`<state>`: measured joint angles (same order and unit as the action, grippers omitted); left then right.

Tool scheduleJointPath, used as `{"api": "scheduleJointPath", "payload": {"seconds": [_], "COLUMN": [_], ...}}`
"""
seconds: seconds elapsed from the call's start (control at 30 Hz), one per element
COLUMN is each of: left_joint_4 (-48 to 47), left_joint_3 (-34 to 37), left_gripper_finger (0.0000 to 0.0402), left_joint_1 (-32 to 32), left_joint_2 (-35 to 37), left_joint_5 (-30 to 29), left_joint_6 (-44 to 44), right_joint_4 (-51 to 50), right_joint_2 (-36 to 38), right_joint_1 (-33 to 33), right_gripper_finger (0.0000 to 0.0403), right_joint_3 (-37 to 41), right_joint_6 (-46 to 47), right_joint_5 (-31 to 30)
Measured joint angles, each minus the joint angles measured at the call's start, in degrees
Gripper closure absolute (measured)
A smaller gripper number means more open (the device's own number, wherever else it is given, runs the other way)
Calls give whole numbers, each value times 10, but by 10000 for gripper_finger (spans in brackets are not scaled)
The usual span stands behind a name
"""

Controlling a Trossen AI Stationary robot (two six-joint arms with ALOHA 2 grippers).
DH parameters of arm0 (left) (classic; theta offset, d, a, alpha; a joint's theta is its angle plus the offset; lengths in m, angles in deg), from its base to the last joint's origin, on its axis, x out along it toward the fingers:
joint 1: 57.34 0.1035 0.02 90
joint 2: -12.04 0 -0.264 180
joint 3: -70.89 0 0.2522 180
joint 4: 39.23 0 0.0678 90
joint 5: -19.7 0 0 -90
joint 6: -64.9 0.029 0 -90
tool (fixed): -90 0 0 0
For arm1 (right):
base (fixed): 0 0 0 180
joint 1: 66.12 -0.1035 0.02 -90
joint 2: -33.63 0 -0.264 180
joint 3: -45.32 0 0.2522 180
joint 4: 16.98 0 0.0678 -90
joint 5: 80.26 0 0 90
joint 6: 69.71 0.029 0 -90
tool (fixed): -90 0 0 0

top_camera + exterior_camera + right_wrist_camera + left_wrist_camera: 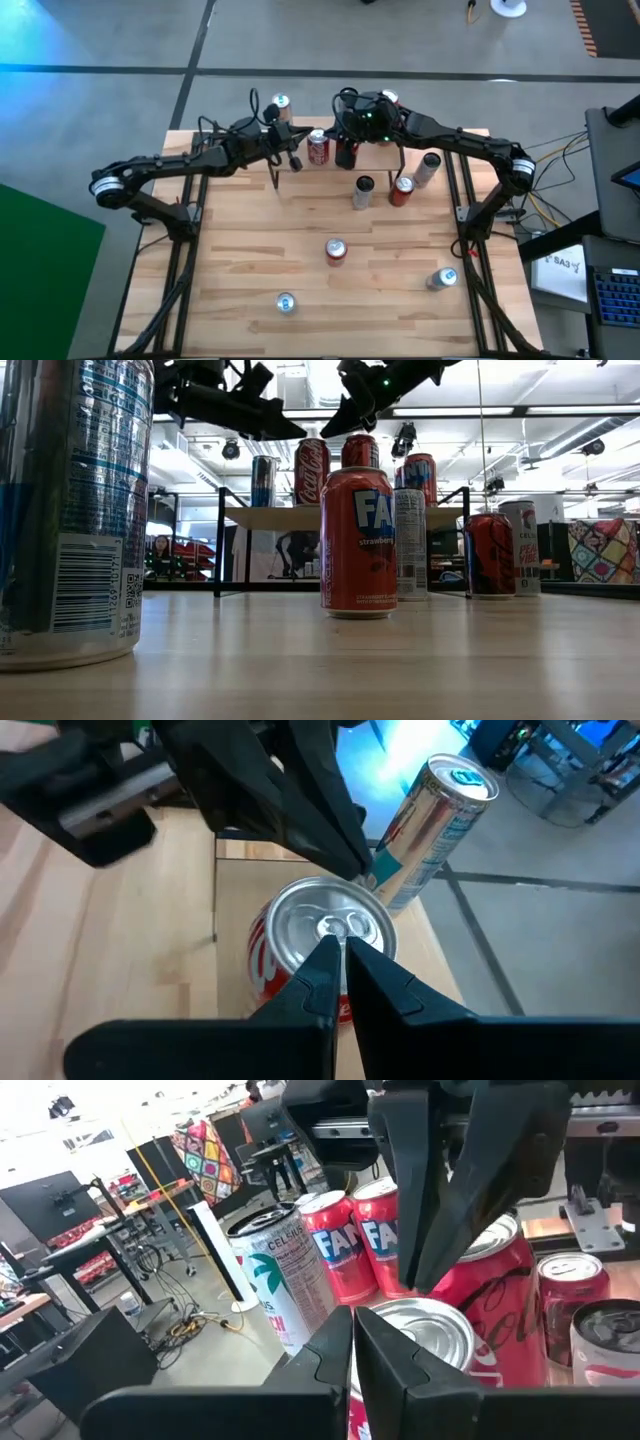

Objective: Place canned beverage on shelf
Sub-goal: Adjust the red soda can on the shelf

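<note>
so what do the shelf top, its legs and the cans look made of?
Shelf top: looks like light, matte wood, pale plank edge showing. Legs: thin black bars, probably painted metal. Cola can: shiny silver lid with pull tab, likely aluminium with printed red sides.

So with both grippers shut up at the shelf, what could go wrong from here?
The left gripper and right gripper hang shut on either side of the red Coca-Cola can on the shelf; a sideways move by either could topple it. The slim silver can stands at the shelf's end, so a nudge might push it off. The arms' fingers cross closely in both wrist views, so they could collide.
</note>
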<state>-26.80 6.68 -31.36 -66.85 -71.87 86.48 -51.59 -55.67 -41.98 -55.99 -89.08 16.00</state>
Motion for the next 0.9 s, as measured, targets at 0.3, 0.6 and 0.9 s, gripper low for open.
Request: {"api": "scheduleJointPath", "payload": {"seconds": [0.3, 0.6, 0.9], "left_joint_4": [-8, -29, -74], "left_joint_3": [-5, -7, -6], "left_gripper_finger": [402, 402, 402], "left_joint_1": [1, 1, 0], "left_joint_2": [-14, -9, 13], "left_joint_5": [0, 0, 0], "left_joint_6": [3, -28, -67], "right_joint_4": [-17, -16, -9], "right_joint_2": [-2, -3, -4], "right_joint_1": [0, 2, 2], "right_gripper_finger": [390, 390, 390], "right_joint_3": [0, 0, 0], "right_joint_6": [3, 3, -1], "right_joint_5": [2, 1, -3]}}
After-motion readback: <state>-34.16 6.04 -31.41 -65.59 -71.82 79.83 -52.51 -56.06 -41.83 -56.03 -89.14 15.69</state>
